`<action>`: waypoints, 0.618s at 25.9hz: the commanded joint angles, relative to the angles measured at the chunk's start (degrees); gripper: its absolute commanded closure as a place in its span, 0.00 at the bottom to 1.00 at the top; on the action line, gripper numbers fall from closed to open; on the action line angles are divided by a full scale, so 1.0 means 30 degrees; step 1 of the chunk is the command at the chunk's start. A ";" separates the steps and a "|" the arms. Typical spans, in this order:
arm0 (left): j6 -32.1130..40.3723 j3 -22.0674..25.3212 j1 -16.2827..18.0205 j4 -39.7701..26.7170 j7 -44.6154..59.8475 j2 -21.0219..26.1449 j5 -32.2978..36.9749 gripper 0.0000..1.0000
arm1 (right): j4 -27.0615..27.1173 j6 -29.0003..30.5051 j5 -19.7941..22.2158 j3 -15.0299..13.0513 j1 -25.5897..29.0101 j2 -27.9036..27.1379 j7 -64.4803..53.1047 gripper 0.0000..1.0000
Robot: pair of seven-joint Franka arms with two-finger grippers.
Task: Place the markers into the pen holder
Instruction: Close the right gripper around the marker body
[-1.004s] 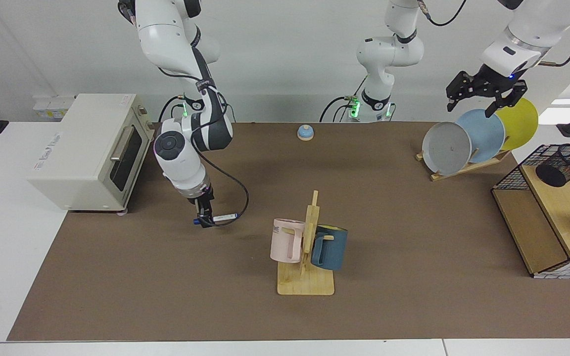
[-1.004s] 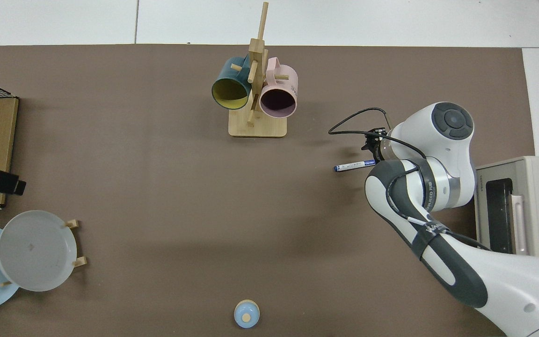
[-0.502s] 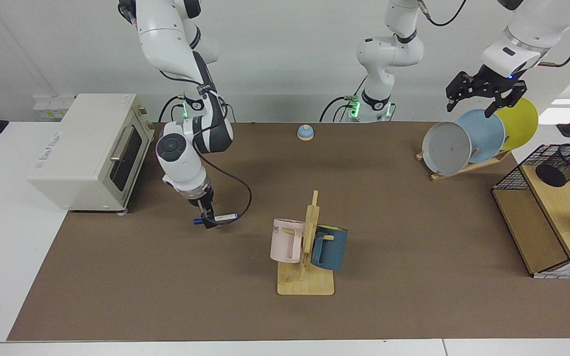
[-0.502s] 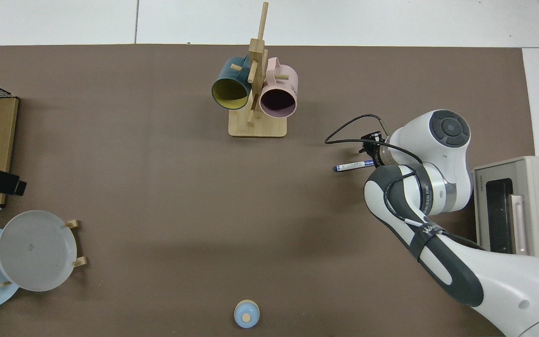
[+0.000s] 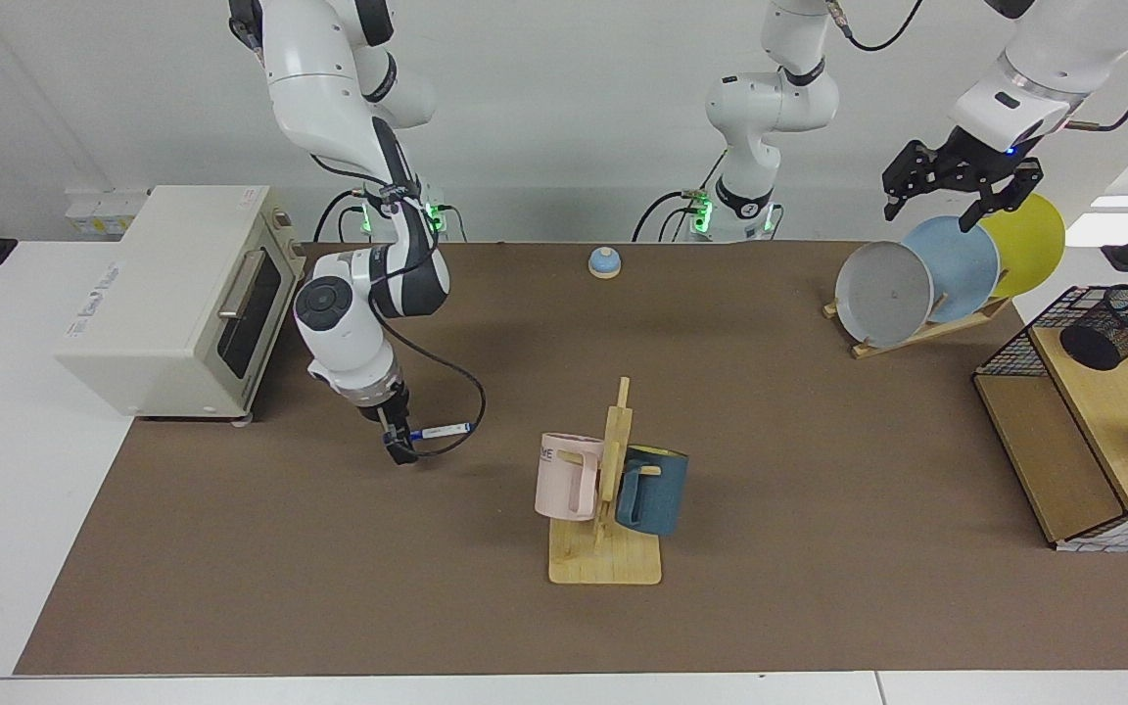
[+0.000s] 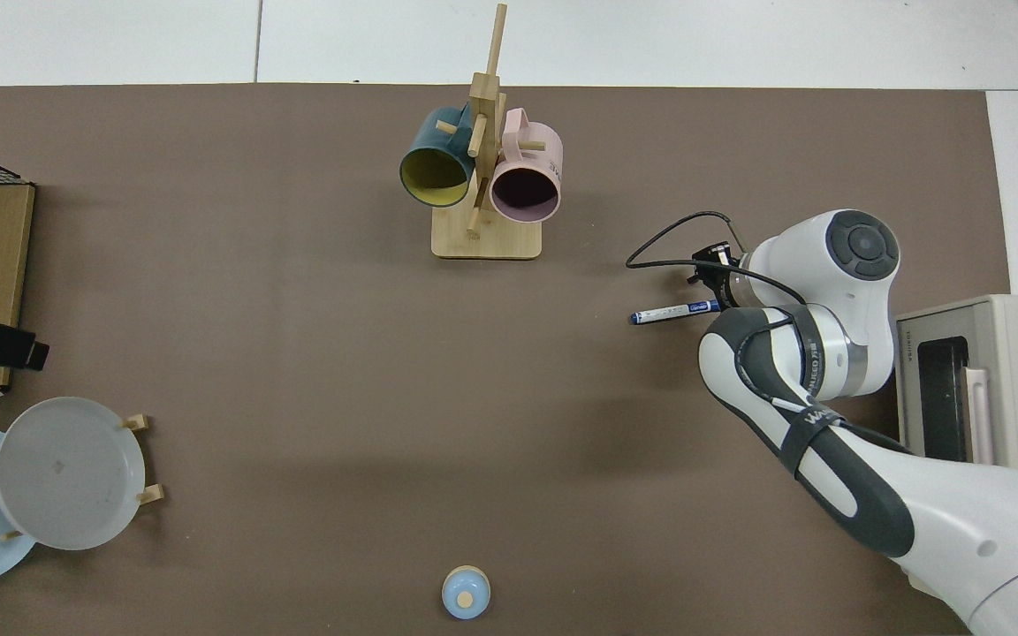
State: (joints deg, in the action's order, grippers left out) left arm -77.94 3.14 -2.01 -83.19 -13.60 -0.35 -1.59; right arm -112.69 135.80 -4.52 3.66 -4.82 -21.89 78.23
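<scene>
Fingers of my right gripper are closing on the marker, taking it near one end so the barrel sticks out sideways, roughly level, on the counter. Top view confirms: marker still on the mat, pointing toward the pen holder's side.

Step in hand, as I judge it: pick is still under way, carry not yet made. Pen holder sits on the wood shelf at far right, well apart from the marker, with the mug rack between.

Left gripper waits above the plate rack, fingers released.

Next move calls for more height, a long traverse right past the mugs, then tipping the marker upright over the holder's mouth before letting go.
</scene>
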 commanded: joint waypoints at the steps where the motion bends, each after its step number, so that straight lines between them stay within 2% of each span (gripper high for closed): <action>1: -0.0008 0.0009 0.0026 -0.0718 0.0168 -0.0588 0.0060 0.00 | -0.0199 0.0378 -0.0309 0.0186 0.0202 0.0059 -0.0558 0.18; 10: -0.0008 0.0009 0.0026 -0.0718 0.0168 -0.0588 0.0060 0.00 | -0.0228 0.0232 -0.0309 0.0216 -0.0003 0.0088 -0.0529 0.24; 14: -0.0008 0.0009 0.0026 -0.0718 0.0168 -0.0588 0.0060 0.00 | -0.0228 0.0202 -0.0338 0.0216 -0.0033 0.0118 -0.0500 0.34; 16: -0.0008 0.0009 0.0026 -0.0718 0.0168 -0.0588 0.0060 0.00 | -0.0258 0.0202 -0.0338 0.0216 -0.0033 0.0118 -0.0500 0.43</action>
State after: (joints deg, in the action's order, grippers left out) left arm -77.94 3.14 -2.01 -83.69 -13.59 -0.69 -1.59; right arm -112.68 135.77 -4.52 4.00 -5.04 -21.75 78.21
